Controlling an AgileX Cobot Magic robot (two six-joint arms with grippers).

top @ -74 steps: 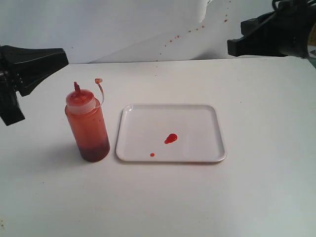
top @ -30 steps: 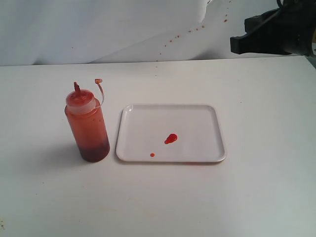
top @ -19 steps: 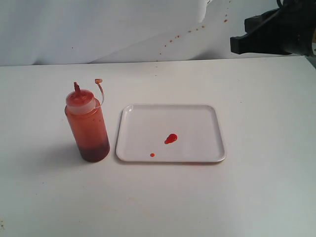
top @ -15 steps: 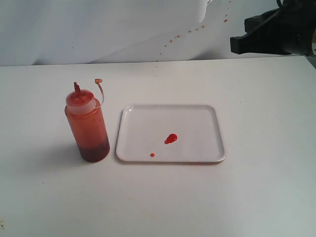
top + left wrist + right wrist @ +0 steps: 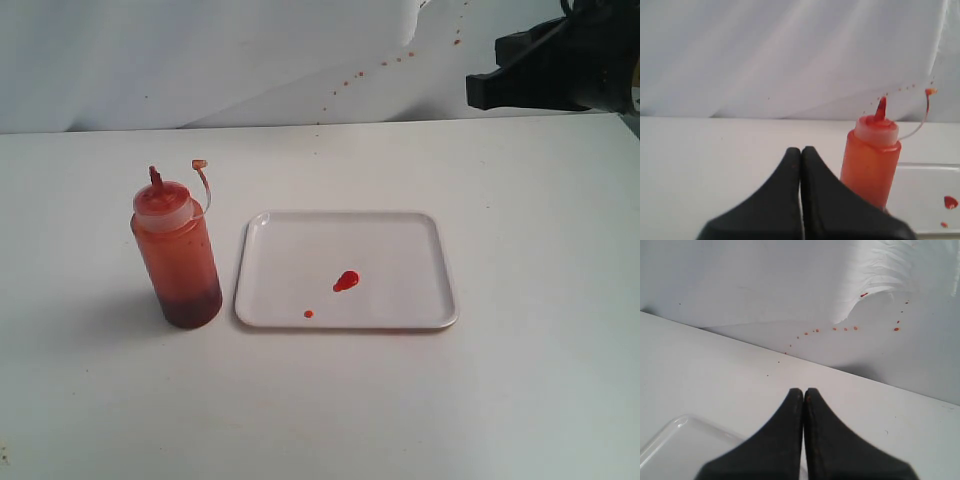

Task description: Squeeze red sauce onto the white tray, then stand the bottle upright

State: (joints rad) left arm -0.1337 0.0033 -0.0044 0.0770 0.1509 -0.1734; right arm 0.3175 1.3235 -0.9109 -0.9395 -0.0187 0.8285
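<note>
My left gripper (image 5: 801, 150) was clenched, its two black fingers pressed flat together with nothing between them. The bottle (image 5: 870, 160) stood upright on the white table (image 5: 400, 400) a little ahead of those jaws and off to the side, apart from them. Its red nozzle (image 5: 881, 107) pointed straight up and its small tethered cap (image 5: 930, 91) hung out on a thin curved strap on the side away from my left jaws. Darker sauce had settled at the bottle's base.

The white tray (image 5: 400, 235) lay flat just beyond the bottle from my left jaws, near it, though I could not tell whether the two touched. The red sauce (image 5: 346, 281) sat on the tray as a small glossy blob near the middle, with a tiny dot (image 5: 308, 314) close to the tray's near edge.

My right gripper (image 5: 804, 390) was clenched too, fingers closed on each other and empty. It hung raised, well apart from the bottle, with one rounded tray corner (image 5: 680, 421) low in front of it. Ahead of those jaws a white backdrop carried a scatter of small reddish specks (image 5: 845, 329)
</note>
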